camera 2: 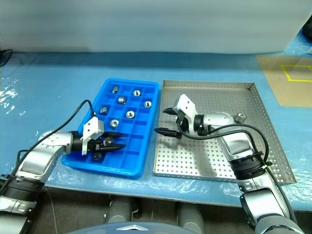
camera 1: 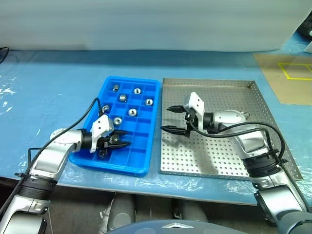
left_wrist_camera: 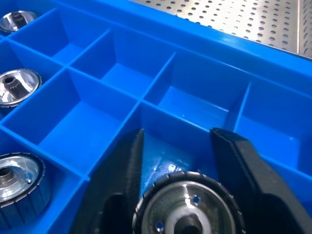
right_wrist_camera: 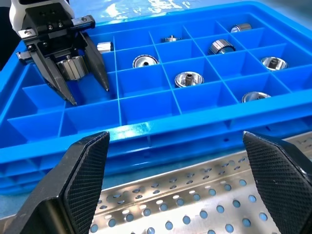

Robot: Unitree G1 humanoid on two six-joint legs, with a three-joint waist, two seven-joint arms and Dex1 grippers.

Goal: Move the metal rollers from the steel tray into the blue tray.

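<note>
The blue tray [camera 1: 132, 79] lies left of the steel tray [camera 1: 219, 92], edge to edge. Several metal rollers [camera 1: 132, 111] sit in the blue tray's far and middle compartments. My left gripper [camera 1: 121, 138] reaches into a near compartment, opening around one metal roller [left_wrist_camera: 187, 209] between its fingers; it also shows in the right wrist view [right_wrist_camera: 73, 68]. My right gripper [camera 1: 166, 119] hovers open and empty over the steel tray's left part, pointing at the blue tray. A small shiny piece that looks like a roller [camera 2: 240, 117] lies on the steel tray behind my right forearm.
Both trays rest on a table covered with blue plastic sheet [camera 1: 53, 92]. A brown area with yellow tape [camera 1: 295, 70] lies at the far right. The table's front edge runs close below the trays.
</note>
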